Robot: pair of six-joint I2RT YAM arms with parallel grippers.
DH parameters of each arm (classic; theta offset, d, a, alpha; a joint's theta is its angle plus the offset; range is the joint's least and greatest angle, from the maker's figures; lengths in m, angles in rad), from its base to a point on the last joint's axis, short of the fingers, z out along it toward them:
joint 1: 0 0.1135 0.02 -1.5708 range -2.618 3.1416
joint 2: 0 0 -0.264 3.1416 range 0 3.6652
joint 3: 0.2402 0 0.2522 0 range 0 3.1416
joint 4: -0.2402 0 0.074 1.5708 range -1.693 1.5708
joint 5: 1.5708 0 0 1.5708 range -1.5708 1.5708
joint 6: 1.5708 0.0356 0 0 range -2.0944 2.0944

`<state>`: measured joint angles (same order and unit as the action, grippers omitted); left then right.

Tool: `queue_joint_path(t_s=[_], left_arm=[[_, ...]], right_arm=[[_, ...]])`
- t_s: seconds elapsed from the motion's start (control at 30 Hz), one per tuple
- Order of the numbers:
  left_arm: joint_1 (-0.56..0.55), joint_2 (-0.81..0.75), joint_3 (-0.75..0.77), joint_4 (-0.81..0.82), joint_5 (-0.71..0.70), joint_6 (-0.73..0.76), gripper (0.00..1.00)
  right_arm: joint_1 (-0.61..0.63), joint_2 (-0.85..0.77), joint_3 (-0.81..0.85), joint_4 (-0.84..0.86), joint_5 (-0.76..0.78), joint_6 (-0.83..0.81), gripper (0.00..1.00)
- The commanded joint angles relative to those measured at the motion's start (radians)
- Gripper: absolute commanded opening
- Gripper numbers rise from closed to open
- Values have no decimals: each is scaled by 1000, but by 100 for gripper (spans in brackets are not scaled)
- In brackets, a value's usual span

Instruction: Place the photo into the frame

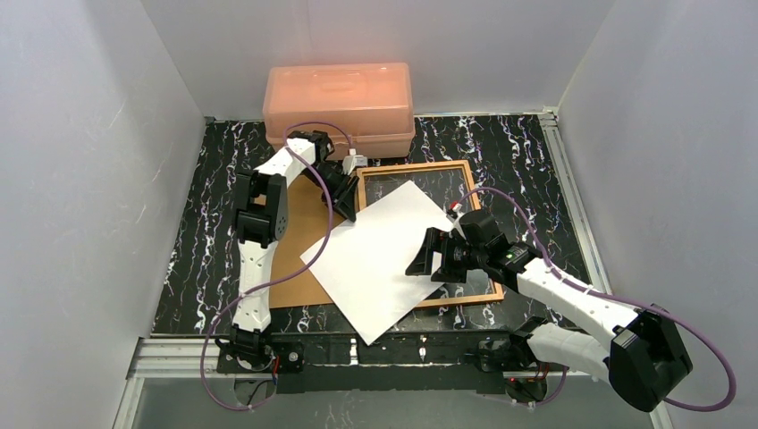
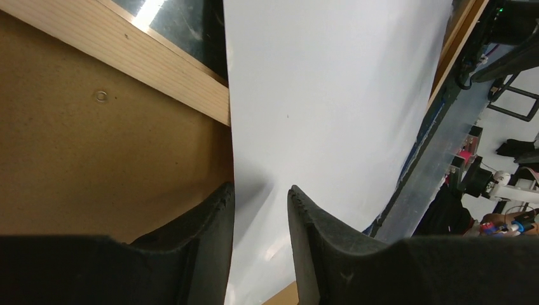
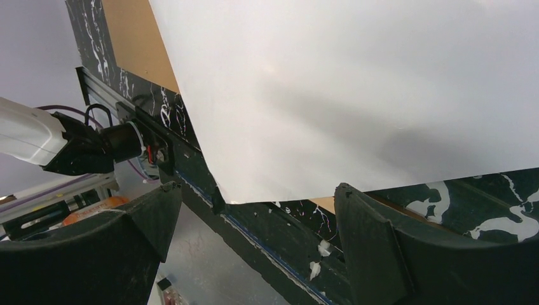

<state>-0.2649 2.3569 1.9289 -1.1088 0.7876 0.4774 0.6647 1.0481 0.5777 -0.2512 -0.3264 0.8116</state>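
Landmark for all positions: the frame (image 1: 411, 165), thin wooden border, lying flat on the black marbled table (image 1: 518, 152).

Left of the frame: the brown backing board (image 1: 295, 259) lies flat with its edge against the frame's left border. Behind the frame's far-left corner stands a pink translucent box (image 1: 340, 98).

At the frame's left border, near its far-left corner: left gripper (image 1: 344, 198). In the wrist view its jaws stand a narrow gap apart (image 2: 260, 190) with nothing clamped. One finger is over the board (image 2: 95, 159), the other over the photo (image 2: 330, 95). The print's edge runs up through the gap and crosses the wooden border (image 2: 159, 70) beyond the tips.

The photo (image 1: 384, 259) lies white back up, skewed to the frame. Its far corner is inside the frame's opening, its left corner is out over the board, and its near corner hangs past the frame's near border.

Over the frame's right half, at the photo's right edge: right gripper (image 1: 427, 255), jaws spread wide, holding nothing. In the wrist view the fingers (image 3: 257, 190) flank the sheet's near edge (image 3: 356, 82), which lies ahead of the tips. I cannot tell whether they touch it.
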Motion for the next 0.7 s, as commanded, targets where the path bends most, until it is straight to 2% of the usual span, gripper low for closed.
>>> queue_joint_path(t_s=[0.0, 0.33, 0.53, 0.67], left_arm=[[0, -121, -21, -23, 60, -23, 33], [3, -179, -87, -23, 99, -74, 15], [27, -179, -124, -27, 160, -120, 0], [51, -195, -145, -23, 214, -186, 0]], right_arm=[[-15, 0, -7, 46, -32, -11, 97], [-28, 26, -13, 56, -53, -20, 97], [-35, 4, -10, 36, -45, -22, 97], [-41, -10, -6, 23, -44, -25, 98]])
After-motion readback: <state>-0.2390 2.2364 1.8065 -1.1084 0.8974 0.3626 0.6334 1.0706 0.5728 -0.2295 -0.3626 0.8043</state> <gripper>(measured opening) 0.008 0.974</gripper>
